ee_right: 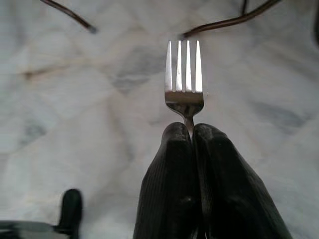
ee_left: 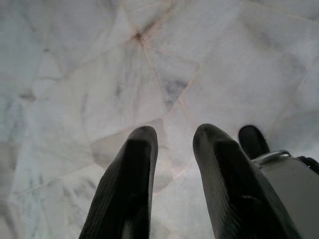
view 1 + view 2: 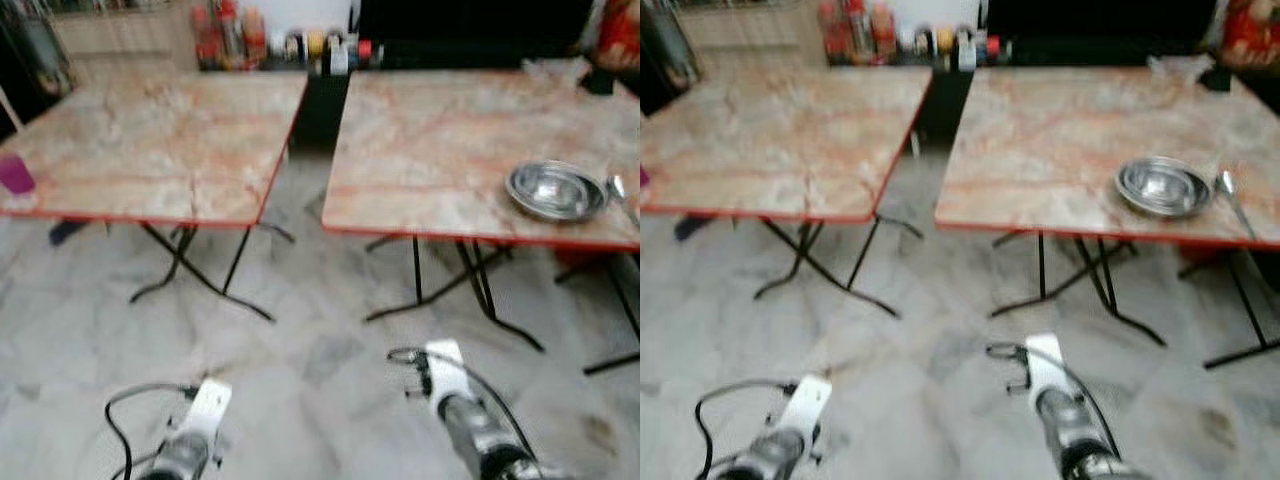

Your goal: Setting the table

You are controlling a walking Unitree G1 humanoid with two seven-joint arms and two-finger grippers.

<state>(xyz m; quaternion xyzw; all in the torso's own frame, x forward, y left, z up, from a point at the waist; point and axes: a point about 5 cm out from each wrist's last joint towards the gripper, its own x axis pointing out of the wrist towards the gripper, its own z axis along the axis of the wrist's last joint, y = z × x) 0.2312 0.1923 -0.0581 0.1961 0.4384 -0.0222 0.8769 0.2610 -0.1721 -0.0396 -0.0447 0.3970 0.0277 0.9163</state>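
**Fork in the right gripper, two tables ahead across open floor**

My right gripper (image 1: 192, 133) has its fingers pressed together on the neck of a fork (image 1: 183, 74), tines pointing out past the fingertips over the marble floor (image 3: 300, 370). In the head view the right arm (image 3: 465, 410) sits low at about 5 o'clock, well short of the tables. My left gripper (image 2: 172, 144) hangs at about 7 o'clock over bare floor with its fingers a narrow gap apart and nothing between them.

Ahead stand two marble-topped folding tables with red edging. The left table (image 3: 150, 140) fills 10 to 11 o'clock; the right table (image 3: 440, 140) runs from 12 to 2 o'clock. A narrow aisle separates their inner edges at 12 o'clock, with a dark cabinet (image 3: 320, 105) at its far end. On the right table, near its front edge at 2 o'clock, lies a steel bowl (image 3: 556, 190) with a spoon (image 3: 622, 198) just beside it on the outer side. A purple cup (image 3: 15, 174) stands at the left table's outer edge, near its front corner.

Black crossed legs (image 3: 200, 275) splay out beneath both tables, past the front edges. The floor between me and those edges lies open. Bottles and jars (image 3: 280, 42) line the back wall; they are too blurred to identify.
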